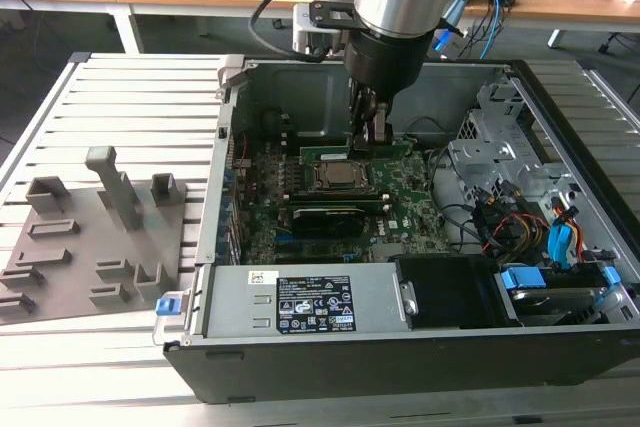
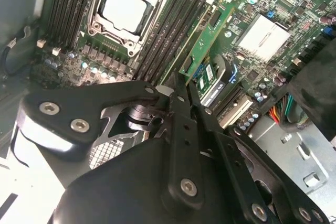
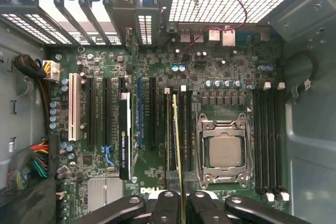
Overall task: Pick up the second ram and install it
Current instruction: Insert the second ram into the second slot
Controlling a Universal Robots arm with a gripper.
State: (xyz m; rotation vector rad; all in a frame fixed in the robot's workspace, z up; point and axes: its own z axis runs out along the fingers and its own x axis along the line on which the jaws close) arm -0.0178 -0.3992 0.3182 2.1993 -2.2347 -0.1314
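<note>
Second ram (image 2: 202, 45) is pinched edge-on between the jaws of the gripper (image 2: 184, 90), standing upright over the memory slots just beside the CPU socket (image 2: 126, 9). In the first wrist view the second ram (image 3: 178, 145) reads as a thin green-yellow line running along a slot next to the CPU socket (image 3: 223, 150), gripper (image 3: 181, 199) closed on its near end. Can't tell whether the stick is fully seated or only resting in the slot. In the exterior view the gripper (image 1: 370, 132) reaches down inside the open computer case (image 1: 400, 347), above the memory slots on the near side of the CPU socket (image 1: 338, 176) on the motherboard (image 1: 405, 197). More empty memory slots (image 3: 268, 140) sit on the socket's other side. Drive bay cage (image 1: 505, 162) and coloured cables (image 1: 525, 227) fill the case toward the exterior view's right. Case sits on a slatted metal table (image 1: 130, 107); grey holder tray (image 1: 90, 247) lies on the table's edge at the exterior view's left, well apart from the case interior.
</note>
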